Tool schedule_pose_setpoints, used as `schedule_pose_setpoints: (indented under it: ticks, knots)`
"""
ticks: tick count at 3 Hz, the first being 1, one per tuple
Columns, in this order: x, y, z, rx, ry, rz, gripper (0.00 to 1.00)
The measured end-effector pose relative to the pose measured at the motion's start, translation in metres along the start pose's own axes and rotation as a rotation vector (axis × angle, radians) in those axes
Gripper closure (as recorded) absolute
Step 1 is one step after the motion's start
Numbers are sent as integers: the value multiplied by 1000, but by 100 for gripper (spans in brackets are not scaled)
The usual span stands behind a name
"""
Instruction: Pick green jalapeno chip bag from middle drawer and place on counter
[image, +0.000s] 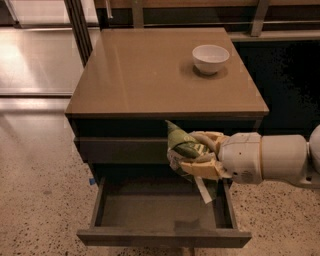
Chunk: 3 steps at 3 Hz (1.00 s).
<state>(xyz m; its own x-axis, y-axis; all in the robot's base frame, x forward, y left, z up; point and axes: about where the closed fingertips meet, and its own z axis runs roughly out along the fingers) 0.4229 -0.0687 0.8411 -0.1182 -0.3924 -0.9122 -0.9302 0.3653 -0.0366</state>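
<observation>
My gripper (192, 152) comes in from the right on a white arm and is shut on the green jalapeno chip bag (181, 144). The bag is crumpled, dark green with pale print. It hangs in the air above the open middle drawer (160, 212), in front of the cabinet's upper drawer front and just below the counter's edge. The drawer is pulled out and its flat grey floor shows nothing else on it. The counter (145, 75) is a glossy tan-brown slab on top of the cabinet.
A white bowl (210, 58) stands at the back right of the counter. A speckled terrazzo floor (35, 190) lies to the left and right of the cabinet. A dark metal post (80, 25) stands behind the counter's left corner.
</observation>
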Motion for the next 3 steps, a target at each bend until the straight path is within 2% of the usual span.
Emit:
schedule_pose_setpoints:
  ticks: [1, 3]
  knots:
    - [-6, -14, 2, 25, 3, -26, 100]
    - [-60, -70, -2, 69, 73, -135, 100]
